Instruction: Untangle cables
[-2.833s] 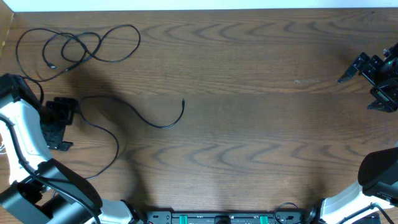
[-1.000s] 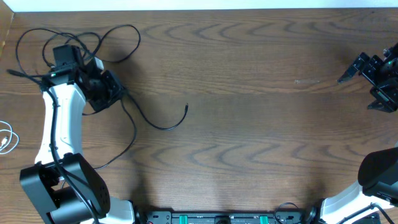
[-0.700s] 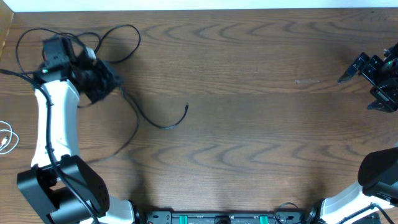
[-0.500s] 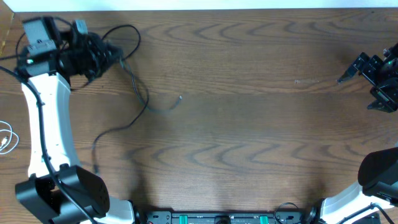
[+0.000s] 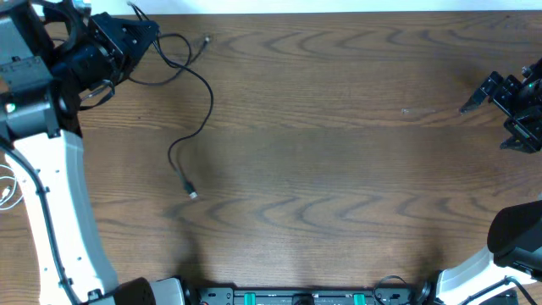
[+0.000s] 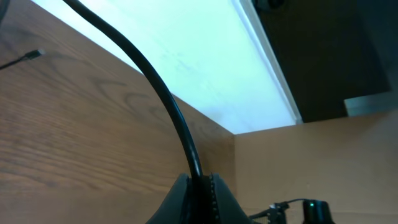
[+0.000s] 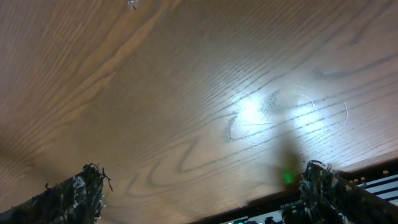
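Observation:
My left gripper (image 5: 129,32) is raised over the table's far left corner, shut on a black cable (image 5: 209,97). In the left wrist view that cable (image 6: 168,99) rises out of the pinched jaws of the left gripper (image 6: 200,186). From the grip it trails down across the wood to a small plug end (image 5: 191,194). More black loops (image 5: 157,81) lie beside the gripper, partly hidden under the arm, with another plug end (image 5: 206,40) nearby. A bit of white cable (image 5: 7,185) shows at the left edge. My right gripper (image 5: 487,125) stands open at the far right, holding nothing (image 7: 199,199).
The white left arm (image 5: 51,169) runs along the left side of the wooden table (image 5: 339,152). A pale strip (image 6: 186,62) borders the table's far edge. A black rail with green lights (image 5: 296,296) runs along the near edge.
The left gripper shut on the black cable, then rose and swung toward the far left corner, dragging it. The cable's near end slid right and farther away. The right arm stayed still.

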`<action>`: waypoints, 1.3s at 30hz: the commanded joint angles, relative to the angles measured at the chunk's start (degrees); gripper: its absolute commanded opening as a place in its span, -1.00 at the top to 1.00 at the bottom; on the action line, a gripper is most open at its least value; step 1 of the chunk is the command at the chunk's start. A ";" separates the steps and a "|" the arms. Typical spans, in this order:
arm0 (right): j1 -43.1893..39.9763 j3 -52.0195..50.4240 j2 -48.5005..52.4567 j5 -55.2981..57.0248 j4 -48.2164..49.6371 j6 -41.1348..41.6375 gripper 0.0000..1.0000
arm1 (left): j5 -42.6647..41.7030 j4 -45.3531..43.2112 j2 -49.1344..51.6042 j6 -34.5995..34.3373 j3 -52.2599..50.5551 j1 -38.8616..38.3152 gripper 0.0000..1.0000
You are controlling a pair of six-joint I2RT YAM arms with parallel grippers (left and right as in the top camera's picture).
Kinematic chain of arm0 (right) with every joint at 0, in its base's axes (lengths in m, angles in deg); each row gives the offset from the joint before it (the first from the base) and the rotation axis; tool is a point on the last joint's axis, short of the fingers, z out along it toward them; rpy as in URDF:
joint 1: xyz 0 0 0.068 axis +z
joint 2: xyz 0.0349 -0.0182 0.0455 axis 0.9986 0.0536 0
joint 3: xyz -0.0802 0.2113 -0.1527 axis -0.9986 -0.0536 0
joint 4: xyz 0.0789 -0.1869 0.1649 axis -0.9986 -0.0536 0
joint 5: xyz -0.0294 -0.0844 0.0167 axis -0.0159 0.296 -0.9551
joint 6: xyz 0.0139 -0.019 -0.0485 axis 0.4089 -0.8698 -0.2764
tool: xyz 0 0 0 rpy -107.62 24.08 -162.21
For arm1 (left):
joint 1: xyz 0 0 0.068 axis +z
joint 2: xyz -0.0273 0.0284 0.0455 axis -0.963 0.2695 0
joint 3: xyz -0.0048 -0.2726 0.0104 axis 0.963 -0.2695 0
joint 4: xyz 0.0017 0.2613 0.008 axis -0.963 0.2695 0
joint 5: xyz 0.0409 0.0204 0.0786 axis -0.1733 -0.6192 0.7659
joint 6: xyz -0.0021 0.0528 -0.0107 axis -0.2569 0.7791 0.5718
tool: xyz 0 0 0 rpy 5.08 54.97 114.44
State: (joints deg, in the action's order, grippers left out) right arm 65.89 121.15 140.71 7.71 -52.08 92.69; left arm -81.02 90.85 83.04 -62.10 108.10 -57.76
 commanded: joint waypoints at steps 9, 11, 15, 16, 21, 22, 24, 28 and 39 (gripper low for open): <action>-0.09 0.68 -0.24 -0.15 -0.04 -0.70 -0.99 | -16.26 -12.48 0.74 -6.67 0.87 0.22 0.85; -0.09 0.68 -0.24 -0.15 -0.04 -0.70 -0.99 | -16.24 -12.15 0.87 -6.67 0.59 1.11 0.85; -0.09 0.68 -0.24 -0.15 -0.04 -0.70 -0.99 | -16.11 -8.98 1.18 -6.69 -0.70 3.80 0.85; -0.09 0.68 -0.24 -0.15 -0.04 -0.70 -0.99 | -16.02 -7.48 1.36 -6.58 -0.72 4.48 0.85; -0.09 0.68 -0.24 -0.15 -0.04 -0.70 -0.99 | -16.09 -0.83 2.84 -2.29 -0.74 9.03 0.85; -0.09 0.68 -0.24 -0.15 -0.04 -0.70 -0.98 | -16.09 0.59 3.21 -1.33 -0.74 10.10 0.85; -0.09 0.68 -0.24 -0.15 -0.04 -0.70 -0.98 | -16.11 2.84 4.11 1.40 -0.74 11.98 0.85; -0.09 0.68 -0.24 -0.15 -0.04 -0.70 -0.99 | -16.13 9.25 6.01 8.66 -0.74 15.23 0.85; -0.09 0.68 -0.24 -0.15 -0.04 -0.70 -0.98 | -13.16 22.93 12.90 18.67 -0.81 24.39 0.85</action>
State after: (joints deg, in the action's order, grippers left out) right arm 65.89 121.15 140.71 7.68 -52.08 92.69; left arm -96.21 112.49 94.01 -46.76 107.53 -36.08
